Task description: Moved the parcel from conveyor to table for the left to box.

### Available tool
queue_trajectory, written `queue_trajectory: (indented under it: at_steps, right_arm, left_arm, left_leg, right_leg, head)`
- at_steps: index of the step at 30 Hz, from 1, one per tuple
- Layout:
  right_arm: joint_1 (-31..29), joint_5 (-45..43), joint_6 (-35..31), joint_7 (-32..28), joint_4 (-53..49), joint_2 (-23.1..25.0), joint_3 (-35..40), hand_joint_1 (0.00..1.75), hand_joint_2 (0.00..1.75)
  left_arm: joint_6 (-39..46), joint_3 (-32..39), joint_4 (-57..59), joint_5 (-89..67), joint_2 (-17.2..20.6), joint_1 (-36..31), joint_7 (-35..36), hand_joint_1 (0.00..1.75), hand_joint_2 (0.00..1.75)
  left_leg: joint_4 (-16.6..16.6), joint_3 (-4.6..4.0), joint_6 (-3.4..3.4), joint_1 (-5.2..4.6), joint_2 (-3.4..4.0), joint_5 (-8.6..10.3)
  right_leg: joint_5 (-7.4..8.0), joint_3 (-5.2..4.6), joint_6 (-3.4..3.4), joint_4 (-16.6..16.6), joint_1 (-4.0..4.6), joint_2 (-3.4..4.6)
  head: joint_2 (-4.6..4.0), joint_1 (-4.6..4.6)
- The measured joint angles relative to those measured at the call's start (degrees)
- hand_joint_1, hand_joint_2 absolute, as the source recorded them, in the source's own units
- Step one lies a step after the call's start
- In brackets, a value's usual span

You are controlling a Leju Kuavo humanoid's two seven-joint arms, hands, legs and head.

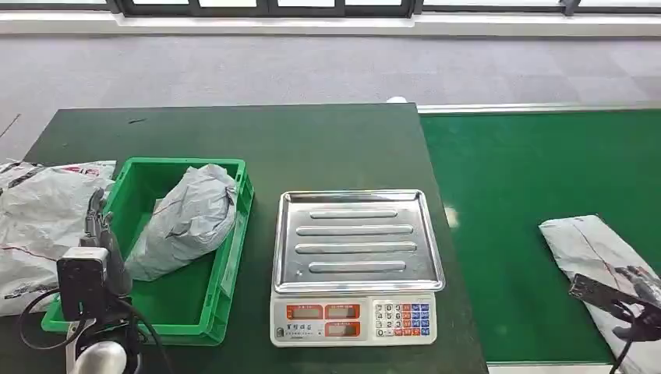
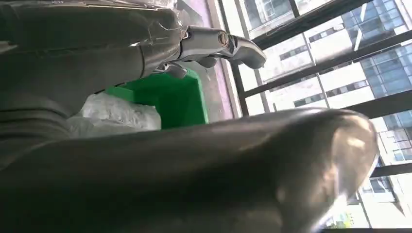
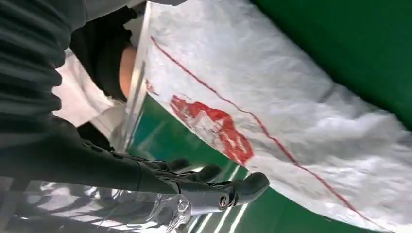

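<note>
**Parcel on conveyor, right hand beside it**

Lying at the right edge of the head view, on the bright green conveyor belt (image 1: 514, 234): a flat white plastic mailer parcel with red print (image 1: 596, 249), lower right of the frame. Hovering at its near end, the right hand (image 1: 635, 312), dark fingers (image 3: 243, 187) spread and gripping nothing, just beside the parcel in the wrist view; contact cannot be told. At lower left, the left hand (image 1: 100, 226) raised over the rim of the green plastic crate (image 1: 234, 234), holding nothing; finger spread cannot be told. Inside the crate, a crumpled grey plastic bag (image 1: 187, 222). Centre of the dark green desk (image 1: 312, 148): a steel-tray digital weighing scale (image 1: 355, 261). Far left, more grey-white mailer bags (image 1: 39, 226).
</note>
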Motion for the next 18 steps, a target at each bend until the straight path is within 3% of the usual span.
queue_trajectory:
  at_steps: [13,18]
  right_arm:
    - [-0.34,0.09,2.45,1.55,4.05,-0.72,-1.71,0.0,1.75]
    - [-2.23,4.65,-2.33,2.16,9.42,-0.55,-1.71,0.0,1.75]
  left_arm:
    - [0.96,-0.06,0.04,-3.82,-0.39,-0.09,0.35,0.0,0.0]
    - [3.04,-0.2,0.24,-6.1,-1.07,0.03,1.03,0.0,0.0]
  left_leg:
    - [0.0,0.06,0.01,0.0,0.03,0.0]
    - [0.0,0.06,0.01,-0.02,0.04,0.0]
  right_leg:
    - [0.0,0.01,0.0,0.0,-0.01,0.06]
    - [0.01,0.09,0.01,0.0,-0.02,0.07]
  head:
    - [0.0,0.0]
    - [0.0,0.0]
